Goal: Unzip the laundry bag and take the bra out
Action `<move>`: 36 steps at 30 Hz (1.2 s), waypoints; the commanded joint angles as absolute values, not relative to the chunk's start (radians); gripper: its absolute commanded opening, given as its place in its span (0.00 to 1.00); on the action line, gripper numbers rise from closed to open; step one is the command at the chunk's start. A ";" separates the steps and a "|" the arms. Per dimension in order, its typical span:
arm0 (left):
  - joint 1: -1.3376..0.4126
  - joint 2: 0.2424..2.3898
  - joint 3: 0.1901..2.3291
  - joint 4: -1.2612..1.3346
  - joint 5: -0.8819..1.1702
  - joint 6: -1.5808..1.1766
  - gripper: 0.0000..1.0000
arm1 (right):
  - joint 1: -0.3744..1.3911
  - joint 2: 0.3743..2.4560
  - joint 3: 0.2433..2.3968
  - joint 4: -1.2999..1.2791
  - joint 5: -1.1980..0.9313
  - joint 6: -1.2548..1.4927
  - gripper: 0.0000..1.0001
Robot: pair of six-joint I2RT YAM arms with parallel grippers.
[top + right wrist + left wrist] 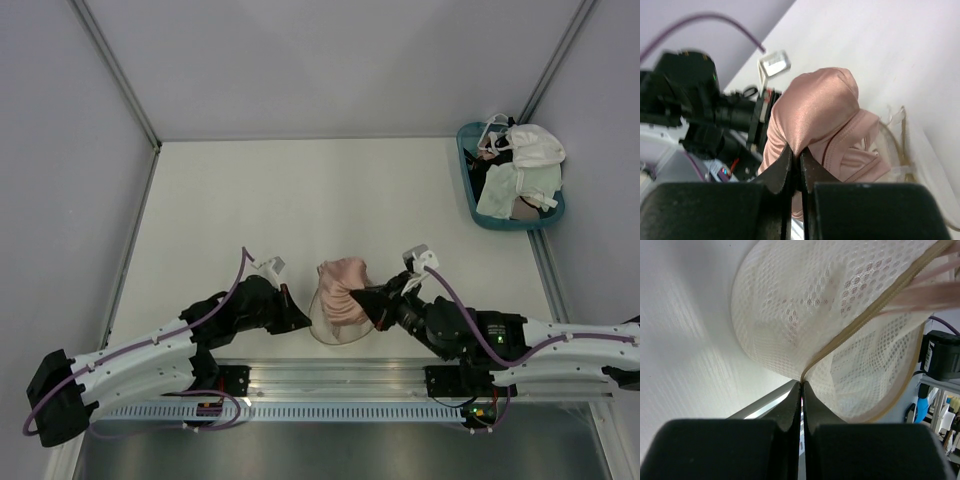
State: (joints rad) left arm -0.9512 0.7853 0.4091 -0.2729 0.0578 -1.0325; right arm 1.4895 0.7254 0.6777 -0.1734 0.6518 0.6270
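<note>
Near the front edge of the table (pixel 300 190), between the arms, the laundry bag (pixel 332 328) is pinched at its tan zipper rim by the closed left gripper (pixel 802 387), seemingly so it is anchored while the bra (pixel 812 112) is drawn out. That pale-pink bra, bunched at the bag's open mouth, is clamped in the closed right gripper (pixel 796 156), probably for lifting clear. One bag, one bra and two grippers are counted, plus one teal basket (pixel 466 152) of clothes at far right.

The bra (pixel 343 276) is held above the laundry bag (pixel 335 326), between left gripper (pixel 304 321) and right gripper (pixel 363 298) (basket (pixel 470 186) behind-right).
</note>
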 commanded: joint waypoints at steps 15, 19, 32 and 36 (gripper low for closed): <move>-0.956 0.818 0.437 -0.216 0.066 -1.035 0.02 | 1.494 0.652 0.946 -0.043 1.176 0.289 0.00; -0.954 0.821 0.440 -0.219 0.067 -1.034 0.02 | 1.490 0.739 1.071 -0.052 1.339 0.096 0.00; -0.954 0.848 0.475 -0.213 0.084 -1.026 0.02 | 1.211 0.957 1.390 -0.357 1.143 0.144 0.01; -0.956 0.845 0.483 -0.215 0.087 -1.026 0.02 | 1.024 1.044 1.405 -0.382 0.860 0.208 0.00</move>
State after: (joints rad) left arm -0.9512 0.8467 0.4351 -0.2497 0.0662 -1.0321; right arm 1.1358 0.9741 1.3865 -0.2600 1.0954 0.1284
